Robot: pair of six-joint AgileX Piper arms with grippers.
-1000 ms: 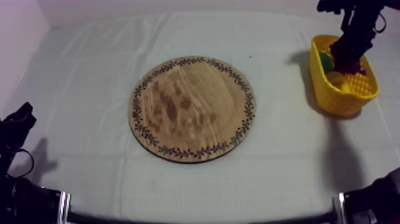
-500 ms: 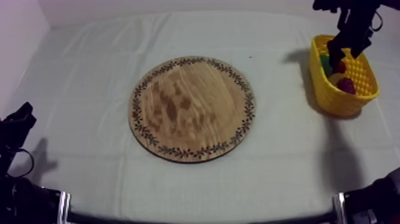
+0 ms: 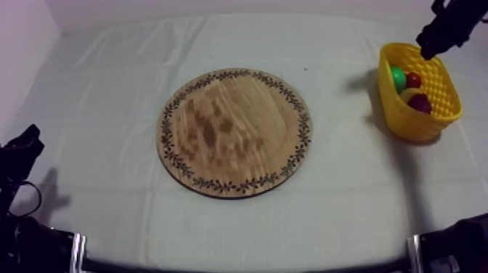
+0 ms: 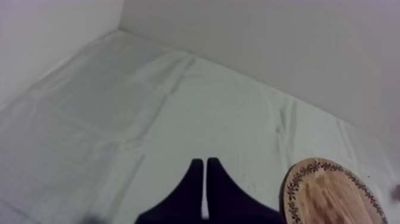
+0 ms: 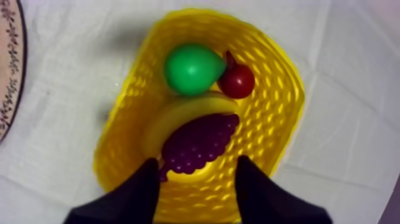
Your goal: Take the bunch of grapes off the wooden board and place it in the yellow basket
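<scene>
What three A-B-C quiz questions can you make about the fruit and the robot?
1. Where are the grapes? A in the basket; B on the floor; C in a bowl.
2. How many fruits lie in the basket? A two; B four; C six.
3. How is the right gripper? A open; B shut on fruit; C shut on nothing.
Answers: 1 A, they lie on the banana inside it. 2 B, pear, small red fruit, banana, grapes. 3 A, its fingers stand apart, nothing between.

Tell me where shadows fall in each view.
Top view: soft shadow on the grey-white cloth left of the yellow lattice basket. Right wrist view: dark patches beside that basket, toward the round wooden board. Left wrist view: a dark shadow on the cloth at the bottom edge.
</scene>
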